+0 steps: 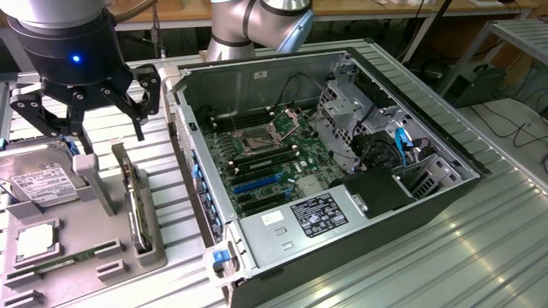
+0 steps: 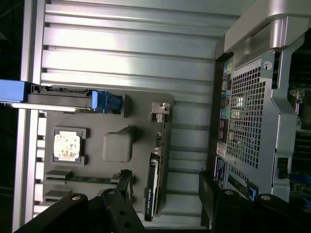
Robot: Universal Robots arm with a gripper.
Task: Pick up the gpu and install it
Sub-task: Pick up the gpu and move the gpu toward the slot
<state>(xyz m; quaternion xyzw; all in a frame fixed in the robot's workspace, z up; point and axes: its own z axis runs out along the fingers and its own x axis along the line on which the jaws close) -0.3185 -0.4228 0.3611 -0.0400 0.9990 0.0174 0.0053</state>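
Exterior view: fingers point(image 1: 135, 109) spread wide, empty, above the gpu point(image 1: 133, 205) upright in its gray tray point(image 1: 77, 224); hard-drive label point(image 1: 38, 183) unreadable.

The gpu point(image 1: 137, 208): parked on edge, not installed.
A thin, dark, flat card standing upright on its long edge in a slot of the grey holder point(image 1: 158, 255). It sits at 8 o'clock in the exterior view, at 9 o'clock from the computer case point(image 1: 224, 82), near it but apart. The wrist view shows silver metal at one end and a green mark on its face.
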